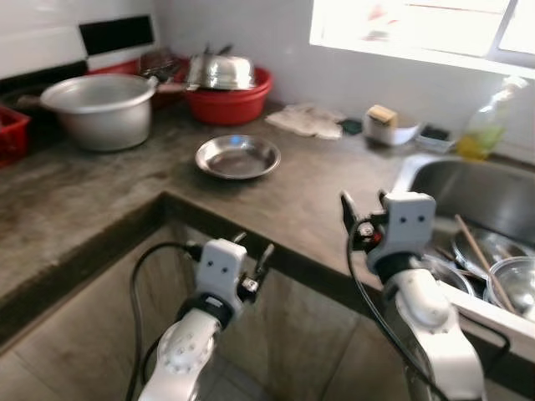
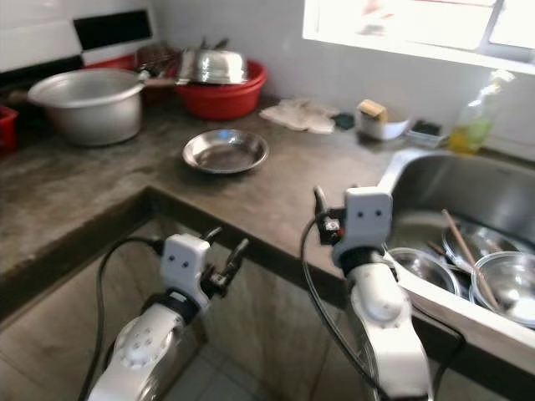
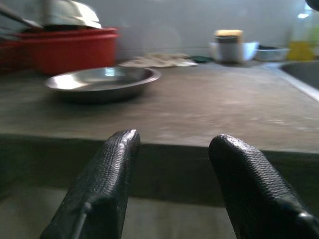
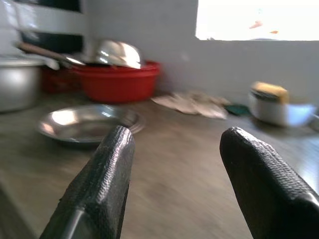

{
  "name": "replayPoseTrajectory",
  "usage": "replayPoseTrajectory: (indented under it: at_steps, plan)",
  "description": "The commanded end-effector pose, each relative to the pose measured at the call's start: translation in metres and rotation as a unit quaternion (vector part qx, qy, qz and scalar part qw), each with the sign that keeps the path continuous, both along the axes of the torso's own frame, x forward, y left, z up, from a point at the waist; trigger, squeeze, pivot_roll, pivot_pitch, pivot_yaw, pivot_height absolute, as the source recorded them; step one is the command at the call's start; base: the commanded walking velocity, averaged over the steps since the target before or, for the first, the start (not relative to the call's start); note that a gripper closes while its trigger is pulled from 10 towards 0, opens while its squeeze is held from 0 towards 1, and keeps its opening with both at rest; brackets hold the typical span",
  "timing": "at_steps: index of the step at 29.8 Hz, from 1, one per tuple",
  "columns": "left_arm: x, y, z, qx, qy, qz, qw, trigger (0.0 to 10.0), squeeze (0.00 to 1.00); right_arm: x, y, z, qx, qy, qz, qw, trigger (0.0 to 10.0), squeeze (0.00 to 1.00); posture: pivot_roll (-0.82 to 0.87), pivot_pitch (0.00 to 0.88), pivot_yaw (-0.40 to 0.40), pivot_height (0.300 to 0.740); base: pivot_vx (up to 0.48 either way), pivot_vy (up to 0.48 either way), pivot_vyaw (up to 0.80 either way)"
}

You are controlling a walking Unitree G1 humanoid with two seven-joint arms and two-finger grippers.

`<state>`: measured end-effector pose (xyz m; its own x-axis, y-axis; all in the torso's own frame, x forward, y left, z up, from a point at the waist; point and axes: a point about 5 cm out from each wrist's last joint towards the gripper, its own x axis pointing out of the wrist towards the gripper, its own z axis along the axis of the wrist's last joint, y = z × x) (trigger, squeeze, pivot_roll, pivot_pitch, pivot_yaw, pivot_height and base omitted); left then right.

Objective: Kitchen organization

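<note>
Still short of the counter, both grippers released

Both grippers are spread and empty: the left gripper (image 1: 253, 257) level with the counter (image 1: 318, 192) edge, the right gripper (image 1: 362, 205) above it, by the sink (image 2: 418, 180). The plate (image 1: 237, 156) lies mid-counter, well back from the front edge. Reaching may knock the left fingers (image 3: 102, 184) against the ledge. Dull, stained stone; bright window (image 1: 418, 25); red basin (image 1: 230, 98) and pot (image 1: 100, 109) behind.

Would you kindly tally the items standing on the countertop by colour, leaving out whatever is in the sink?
Silver metal: 3 - plate, large pot, upturned bowl.
Red: 2 - basin, crate.
White: 3 - cloth, small bowl, small tray.
Yellow: 1 - bottle.
Green: 1 - scouring pad.
Total: 10
</note>
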<state>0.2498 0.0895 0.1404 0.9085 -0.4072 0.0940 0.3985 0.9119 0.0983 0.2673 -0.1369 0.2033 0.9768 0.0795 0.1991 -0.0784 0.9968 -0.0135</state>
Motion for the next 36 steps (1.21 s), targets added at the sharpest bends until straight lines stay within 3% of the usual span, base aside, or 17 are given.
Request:
replayPoseTrajectory:
  at_steps: [1, 5, 29, 36]
  plan:
    - [-0.0003, -0.0031, 0.0002, 0.000, 0.000, -0.004, 1.000, 10.0, 0.00, 0.0005, -0.0031, 0.0021, 0.002, -0.003, -0.007, 1.000, 10.0, 0.00, 0.03, 0.000, -0.020, 0.740, 0.000, 0.000, 0.80]
    - [0.0000, -0.0033, 0.0006, -0.001, 0.000, -0.004, 1.000, 10.0, 0.00, 0.0024, -0.0028, 0.0031, 0.007, -0.002, -0.005, 1.000, 10.0, 0.00, 0.03, 0.000, -0.023, 0.740, 0.000, 0.000, 0.80]
    - [0.0028, -0.0039, 0.0006, 0.017, -0.009, 0.006, 1.000, 10.0, 0.00, 0.0094, 0.0014, 0.0029, 0.017, 0.013, 0.020, 1.000, 10.0, 0.00, 0.03, 0.000, -0.026, 0.740, 0.000, 0.000, 0.00]
    - [0.0015, -0.0041, -0.0003, 0.019, -0.007, 0.007, 1.000, 10.0, 0.00, 0.0102, 0.0022, 0.0034, 0.014, 0.015, 0.024, 1.000, 10.0, 0.00, 0.03, 0.000, -0.032, 0.740, 0.295, 0.000, 0.00]
